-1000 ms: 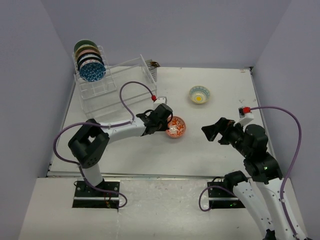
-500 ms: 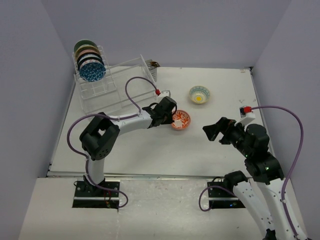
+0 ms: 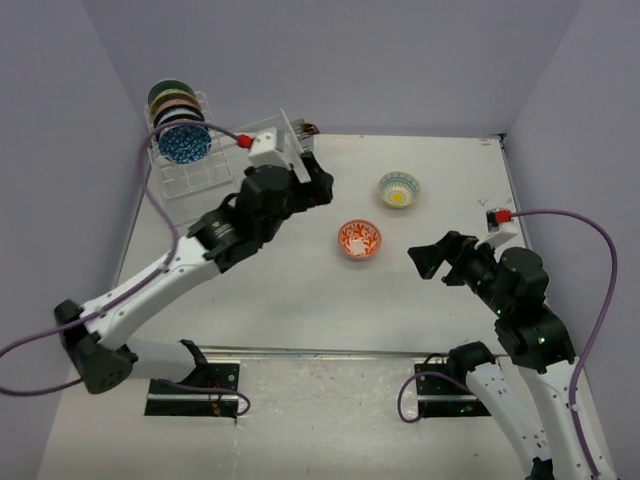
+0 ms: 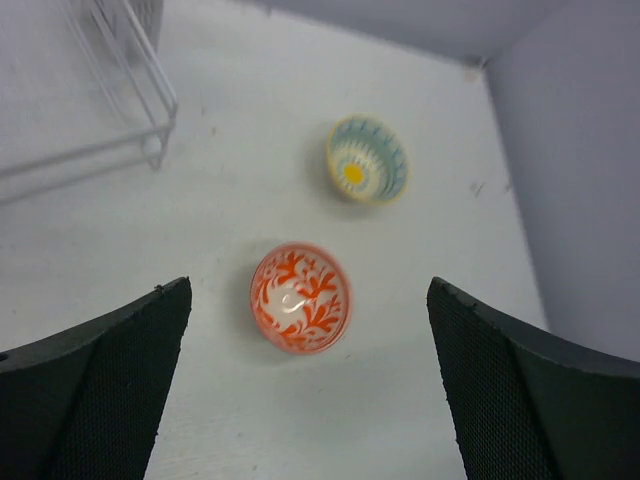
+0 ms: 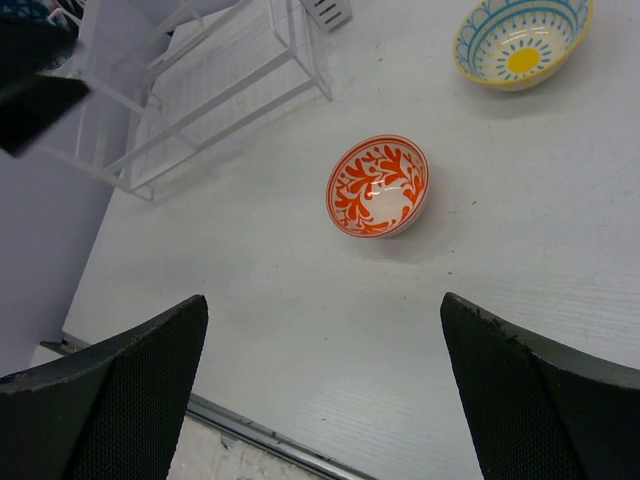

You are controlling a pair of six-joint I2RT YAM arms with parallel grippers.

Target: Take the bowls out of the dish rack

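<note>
Left gripper (image 3: 318,186) spread wide, empty, raised by the right end of the rack (image 3: 195,185). Right gripper (image 3: 426,258) spread too, empty, at near right. Orange bowl (image 3: 359,239) upright on the table (image 3: 300,290), between both grippers. Yellow-centred bowl (image 3: 398,188) farther right. Other bowls (image 3: 180,125) on edge in the rack, far left.

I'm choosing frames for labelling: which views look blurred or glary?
Left wrist: soft throughout, the orange bowl and dish rack smeared. Right wrist: crisp, the bowl's pattern readable. Top external: even light, faint shadows, no strong glare.
</note>
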